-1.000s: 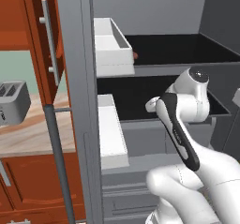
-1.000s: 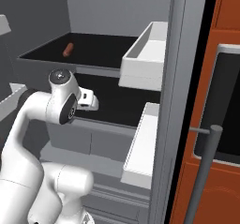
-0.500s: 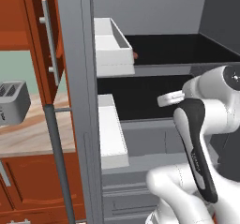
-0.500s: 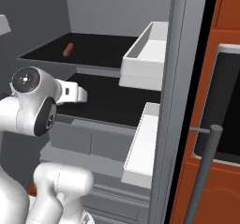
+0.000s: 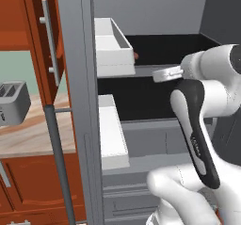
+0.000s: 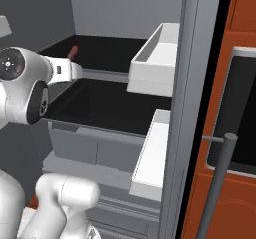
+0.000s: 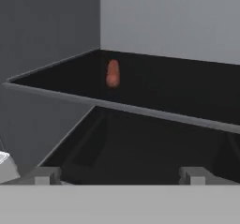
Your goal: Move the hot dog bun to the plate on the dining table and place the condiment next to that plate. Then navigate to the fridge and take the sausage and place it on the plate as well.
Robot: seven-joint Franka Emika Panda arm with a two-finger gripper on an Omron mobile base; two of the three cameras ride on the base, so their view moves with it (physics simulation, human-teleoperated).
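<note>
The end effector [image 7: 119, 175] has its fingers spread wide apart, holding nothing, and points into the open fridge [image 5: 155, 12] below the upper dark shelf [image 7: 187, 92]. The sausage [image 7: 112, 73] lies on that shelf, well ahead, near the left wall.

The light is even and flat across all views, with no clear source and no glare; the fridge [image 5: 80, 101] interior reads plain grey, its shelves [image 7: 154, 96] near black and without detail. Shadows are faint, just a soft darkening under the upper shelf at the centre of the hand view. Edges are slightly soft and blocky, the small sausage [image 7: 112, 73] at upper centre of the hand view is blurred, and straight lines stay straight out to the frame edges.
</note>
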